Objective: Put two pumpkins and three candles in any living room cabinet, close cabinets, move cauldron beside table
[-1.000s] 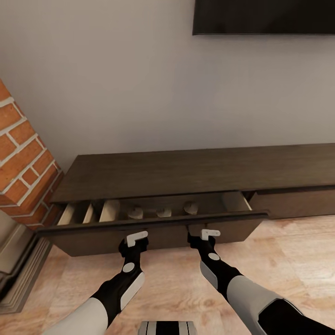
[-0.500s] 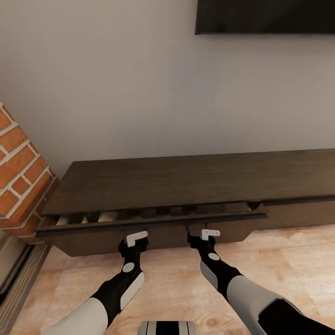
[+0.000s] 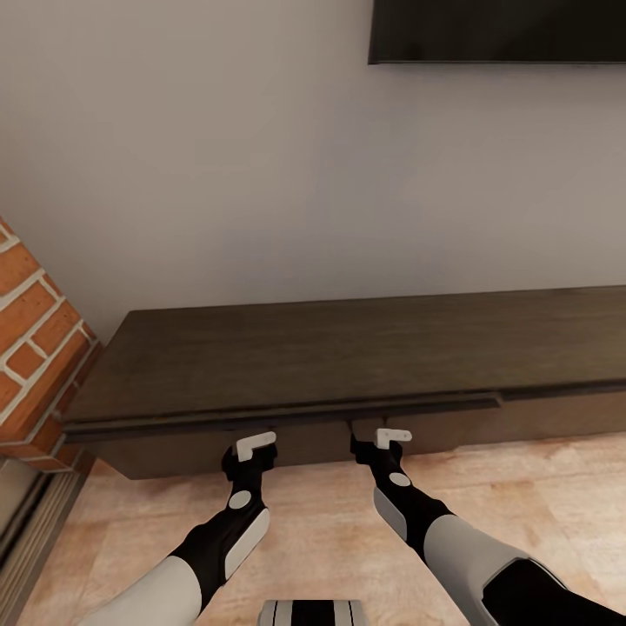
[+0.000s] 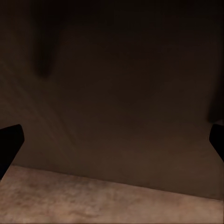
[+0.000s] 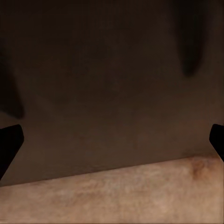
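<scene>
Both grippers, left [image 3: 249,449] and right [image 3: 382,441], press the cabinet [image 3: 348,348] front with fingers spread, grasping nothing. The cabinet runs left to right along the far wall, drawers shut, between a brick column [image 3: 35,348] at left and a dark screen [image 3: 496,30] above

Ahead of the two end effectors and above them, a plain pale grey wall [image 3: 217,174] fills the background. High on it, up and to the right of the right end effector, hangs the lower edge of a flat black screen [image 3: 496,35]. Off to the left of the left end effector rises a red brick column [image 3: 30,348] with pale mortar lines. Beneath both end effectors lies a light wooden floor [image 3: 330,539], its grain blotchy.
</scene>
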Controlling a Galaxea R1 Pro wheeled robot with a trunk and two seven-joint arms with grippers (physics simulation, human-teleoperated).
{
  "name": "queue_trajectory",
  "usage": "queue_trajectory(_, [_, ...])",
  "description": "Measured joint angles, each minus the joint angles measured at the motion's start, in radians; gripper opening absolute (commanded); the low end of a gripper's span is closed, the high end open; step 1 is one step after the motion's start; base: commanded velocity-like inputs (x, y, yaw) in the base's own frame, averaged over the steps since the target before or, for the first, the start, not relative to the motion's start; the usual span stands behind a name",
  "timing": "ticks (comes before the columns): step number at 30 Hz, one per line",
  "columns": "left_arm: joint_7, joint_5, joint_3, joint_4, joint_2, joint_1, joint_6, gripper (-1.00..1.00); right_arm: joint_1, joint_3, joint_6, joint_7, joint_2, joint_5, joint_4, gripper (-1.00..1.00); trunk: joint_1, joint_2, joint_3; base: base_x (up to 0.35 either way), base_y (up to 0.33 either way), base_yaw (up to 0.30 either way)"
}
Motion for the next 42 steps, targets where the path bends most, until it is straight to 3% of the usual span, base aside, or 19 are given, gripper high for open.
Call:
queue_trajectory(9, [0.000, -0.003, 0.000, 0.000, 0.000, 0.000, -0.001, 1.00, 0.000, 0.000, 0.000, 0.000, 0.000, 0.000, 0.000, 1.00, 0.000, 0.000, 0.000, 0.021, 0.000, 0.000])
queue_trajectory(25, [-0.002, -0.001, 0.002, 0.000, -0.001, 0.000, 0.005, 1.00, 0.000, -0.001, 0.011, 0.001, 0.000, -0.001, 0.000, 1.00, 0.001, 0.000, 0.000, -0.325, 0.000, 0.000])
queue_trajectory(28, [-0.003, 0.004, 0.008, -0.001, 0.000, 0.000, 0.009, 1.00, 0.000, -0.005, 0.038, 0.000, 0.000, -0.005, 0.000, 1.00, 0.001, 0.000, 0.000, -0.344, 0.000, 0.000])
queue_trajectory(30, [-0.003, 0.006, 0.010, -0.005, 0.000, 0.000, 0.035, 1.00, 0.000, -0.007, 0.105, 0.000, -0.001, -0.008, 0.000, 1.00, 0.001, 0.000, 0.000, -0.344, 0.000, 0.000])
queue_trajectory(32, [-0.002, 0.007, 0.013, -0.031, -0.003, -0.002, 0.140, 1.00, 0.000, -0.009, 0.209, -0.002, -0.002, -0.008, -0.001, 1.00, 0.001, 0.000, 0.000, -0.284, 0.000, 0.000])
queue_trajectory(34, [-0.003, 0.017, 0.018, -0.155, 0.001, -0.004, 0.353, 1.00, 0.000, -0.009, 0.330, -0.001, -0.004, -0.014, 0.002, 1.00, 0.000, 0.000, 0.000, -0.147, 0.000, 0.000])
queue_trajectory(35, [-0.002, 0.017, 0.024, -0.183, 0.003, -0.004, 0.401, 1.00, 0.000, -0.009, 0.354, -0.001, -0.004, -0.014, 0.002, 1.00, 0.000, 0.000, 0.000, -0.083, 0.000, 0.000])
queue_trajectory(36, [-0.001, 0.019, 0.045, -0.233, 0.005, -0.003, 0.491, 1.00, 0.000, -0.009, 0.396, -0.001, -0.006, -0.014, 0.002, 1.00, 0.000, 0.000, 0.000, -0.053, 0.000, 0.000])
queue_trajectory(40, [0.000, 0.053, 0.233, -0.346, 0.007, -0.002, 0.825, 1.00, 0.000, -0.040, 0.576, -0.001, -0.053, -0.023, 0.003, 1.00, 0.000, 0.000, 0.000, -0.019, 0.000, 0.000])
queue_trajectory(42, [0.001, 0.061, 0.283, -0.357, 0.009, 0.000, 0.914, 1.00, 0.000, -0.067, 0.646, -0.001, -0.075, -0.030, 0.003, 1.00, 0.000, 0.000, 0.000, -0.003, 0.000, 0.000])
